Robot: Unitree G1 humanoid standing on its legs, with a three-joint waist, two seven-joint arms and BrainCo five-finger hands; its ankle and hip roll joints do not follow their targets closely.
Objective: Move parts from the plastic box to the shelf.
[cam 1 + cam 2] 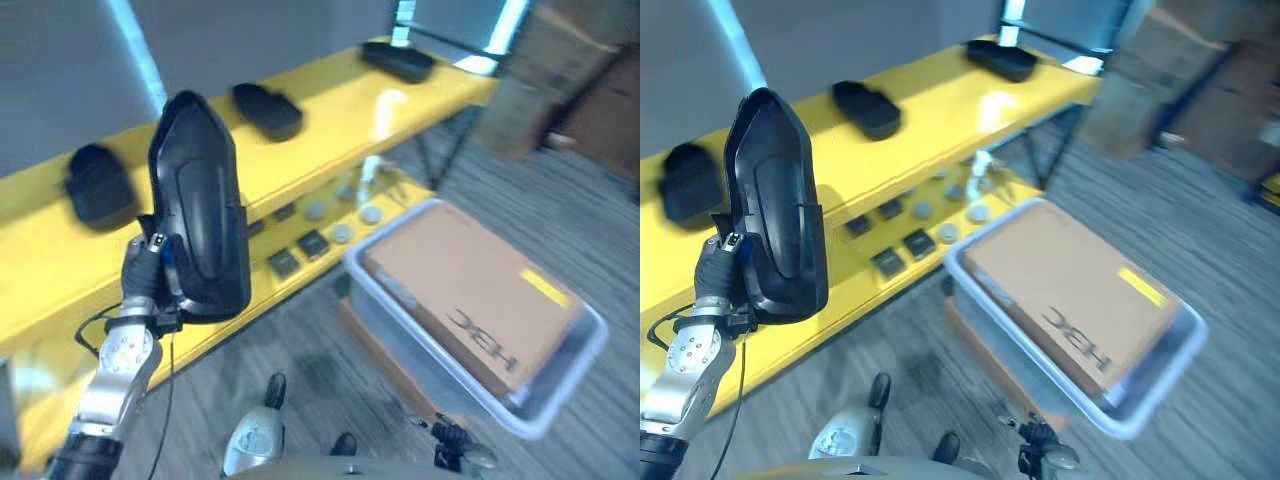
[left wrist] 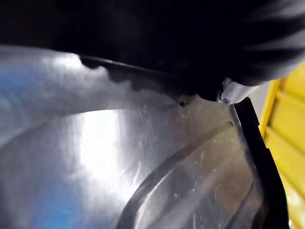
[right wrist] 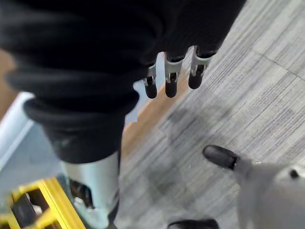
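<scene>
Slippage looked the main risk: left hand curled round only the left edge of the tall black moulded plastic part, upright before the yellow shelf; right hand hung with fingers relaxed.

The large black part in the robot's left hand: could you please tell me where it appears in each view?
Left eye view: large black part upright at left, before the yellow shelf.
Right eye view: far left, before the same shelf.
Left wrist view: its glossy surface seen close up, shelf at the right edge.
Right wrist view: no sign of it.
Shared landmark: the yellow shelf.
</scene>
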